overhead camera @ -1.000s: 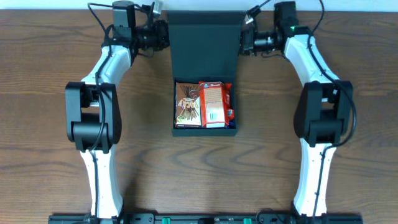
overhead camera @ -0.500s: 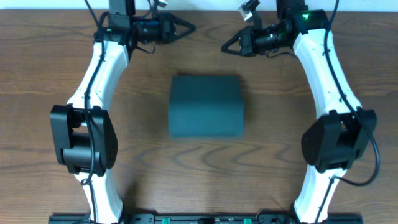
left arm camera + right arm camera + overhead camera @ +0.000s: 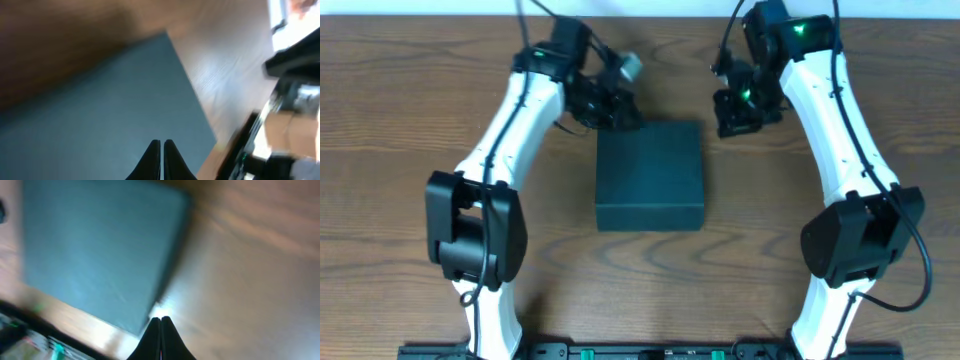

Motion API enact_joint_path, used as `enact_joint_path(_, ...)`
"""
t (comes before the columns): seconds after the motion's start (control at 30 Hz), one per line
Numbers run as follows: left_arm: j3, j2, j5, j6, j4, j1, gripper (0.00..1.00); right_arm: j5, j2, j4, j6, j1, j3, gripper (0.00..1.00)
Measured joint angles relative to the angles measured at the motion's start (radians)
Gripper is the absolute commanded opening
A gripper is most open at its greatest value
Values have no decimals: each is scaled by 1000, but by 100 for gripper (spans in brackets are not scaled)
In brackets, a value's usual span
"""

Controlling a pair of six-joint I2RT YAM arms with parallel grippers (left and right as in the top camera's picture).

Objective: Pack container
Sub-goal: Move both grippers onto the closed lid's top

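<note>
From above, the container (image 3: 650, 200) sits in the middle of the wooden bench (image 3: 400, 120) with its lid (image 3: 650, 150) down flat, so nothing inside shows. It looks almost square from up here, so I cannot pick a long side. The left gripper (image 3: 625, 115) is at the far left corner of the lid, right at its edge. The right gripper (image 3: 735, 118) hangs just beside the far right corner, with a bit of bare wood between. So the container lies on the near side of both, and the left one is nearer to it. On the left wrist view, the left gripper (image 3: 161, 143) has its two fingers pressed together on nothing, and the dark lid fills the space under it. On the right wrist view, the right gripper (image 3: 160, 320) is pressed together too and holds nothing. The container is off to one side there, with wood under the tips. I think the packing looks done, and maybe only a push down on the lid is left.
</note>
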Motion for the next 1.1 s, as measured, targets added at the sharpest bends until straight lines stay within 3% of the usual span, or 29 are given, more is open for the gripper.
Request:
enact_joint_path(0.23,0,0,-78,259,-239,-94,6,118,-171,-101,2,6,-3,2)
enact_joint_path(0.33,-21,0,-86,325,-248,-95,6,130,-322,-80,2,13,-95,2)
enact_joint_path(0.53,-153,-4,-96,358,-163,-95,6,31,-545,223,5,88,-531,2)
enact_joint_path(0.77,-181,-4,-98,361,-133,-95,6,-85,-608,630,135,217,-1024,2)
enact_joint_path(0.8,-181,-4,-99,361,-130,-95,6,-91,-608,647,148,223,-1043,2)
enact_joint_path(0.83,-181,-4,-99,361,-128,-95,6,-109,-609,795,211,254,-1127,2)
enact_joint_path(0.93,-181,-4,-100,361,-127,-95,6,-125,-608,1021,333,296,-1232,2)
enact_joint_path(1.1,-181,-4,-100,361,-127,-95,6,-56,-608,1160,468,333,-1302,2)
